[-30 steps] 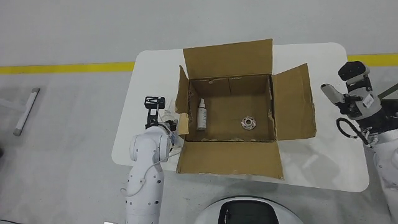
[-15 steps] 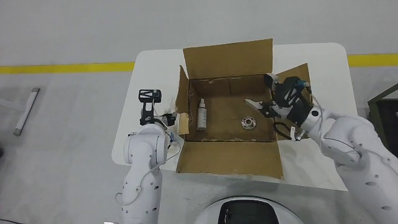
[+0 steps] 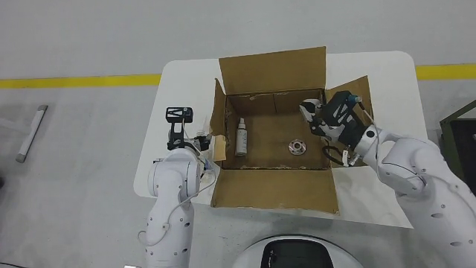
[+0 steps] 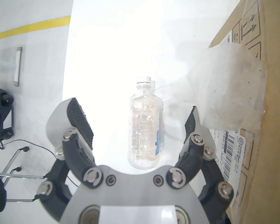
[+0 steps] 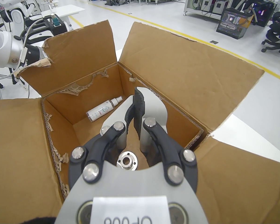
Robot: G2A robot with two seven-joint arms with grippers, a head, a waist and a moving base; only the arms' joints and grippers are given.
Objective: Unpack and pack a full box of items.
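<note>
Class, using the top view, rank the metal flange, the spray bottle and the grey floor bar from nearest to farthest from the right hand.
1. Metal flange, on the box floor, close by the right hand.
2. Spray bottle, lying in the box's left part.
3. Grey bar, on the ground far off the table's left side.

The top view looked straight down on the tabletop (image 3: 182,82) and the open box (image 3: 274,71). The left wrist camera sat close over the tabletop beside the box's outer wall. The right wrist camera faced into the box interior, which the top view shared.
</note>
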